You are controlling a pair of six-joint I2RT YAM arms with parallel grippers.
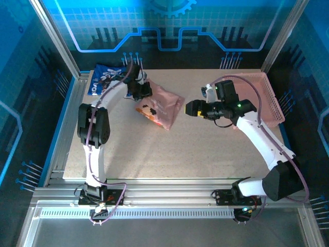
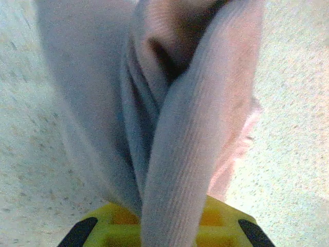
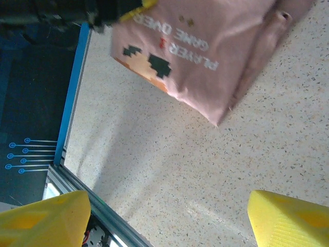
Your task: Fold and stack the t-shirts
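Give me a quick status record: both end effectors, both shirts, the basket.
left end effector: shut on the pink shirt, at its far-left edge
right end effector: open, holding nothing, just right of the pink shirt
pink shirt: mid-table, printed, cloth bunched in the grip
navy shirt: far left corner of the table, not held
basket: far right side
stack: not yet made

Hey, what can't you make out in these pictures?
Left gripper: left wrist view, bunched pink t-shirt hides its fingertips.
Pink t-shirt: right wrist view, cut off by top edge.
Navy t-shirt: top view, left arm overlaps it; print too small to read.
Basket: top view, right arm covers part.
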